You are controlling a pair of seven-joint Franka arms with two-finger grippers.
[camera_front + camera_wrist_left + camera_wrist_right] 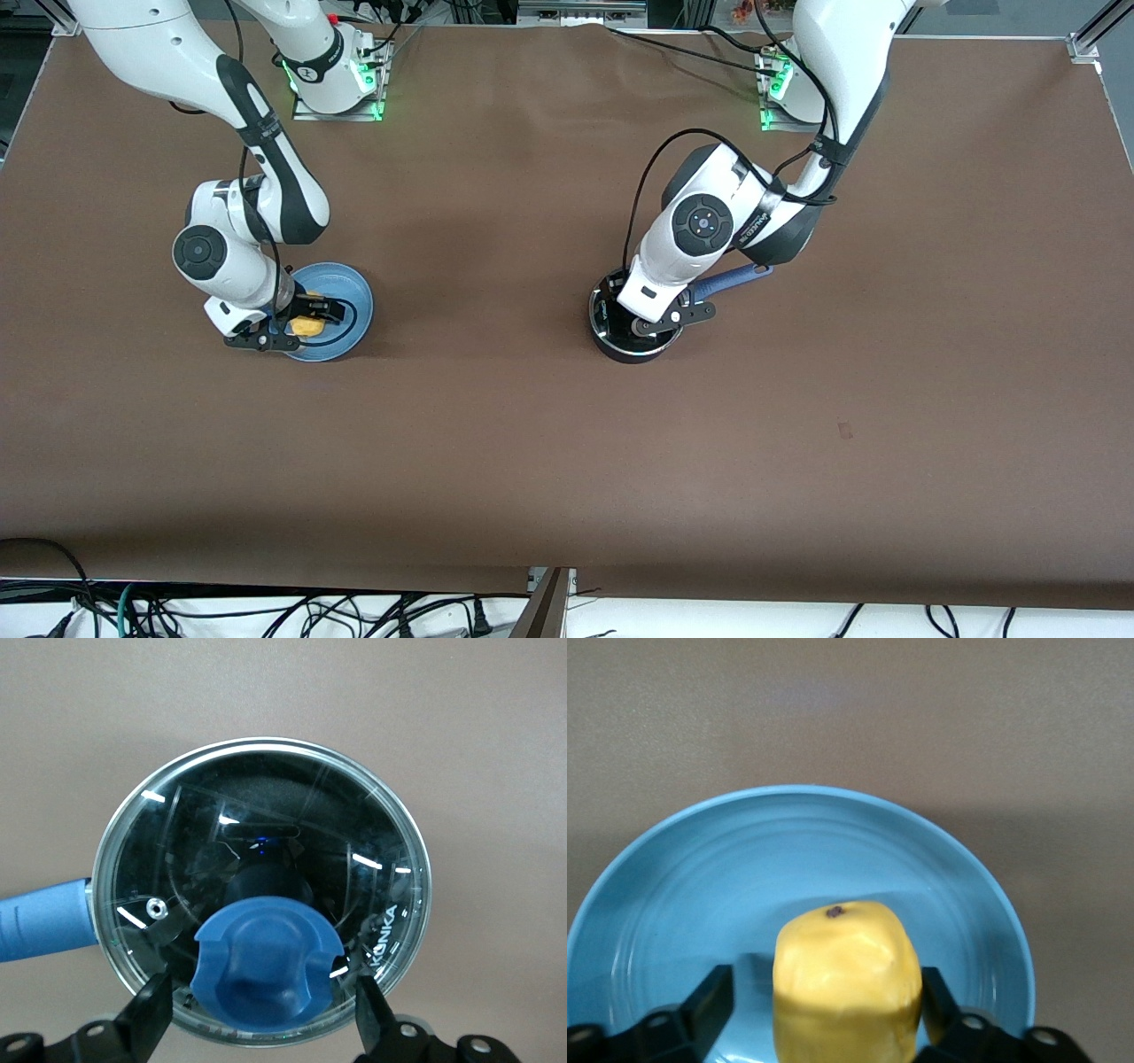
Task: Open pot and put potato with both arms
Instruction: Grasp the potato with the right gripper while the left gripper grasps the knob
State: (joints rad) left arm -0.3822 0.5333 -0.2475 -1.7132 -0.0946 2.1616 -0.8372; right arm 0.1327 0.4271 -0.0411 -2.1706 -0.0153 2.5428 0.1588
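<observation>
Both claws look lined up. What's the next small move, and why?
Probably shut both. The left claw straddles the lid's blue knob with gaps either side, lid on the pot. The right claw brackets the potato on the plate, not clearly pinching.

Right gripper (pixel 824 1005) fingers flank the potato (pixel 843 979) on the blue plate (pixel 682 877).

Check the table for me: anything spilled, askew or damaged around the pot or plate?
Nothing stands out. The lid sits flat on the pot, left gripper straddling its knob; the potato rests on the blue plate between the right gripper's fingers.
</observation>
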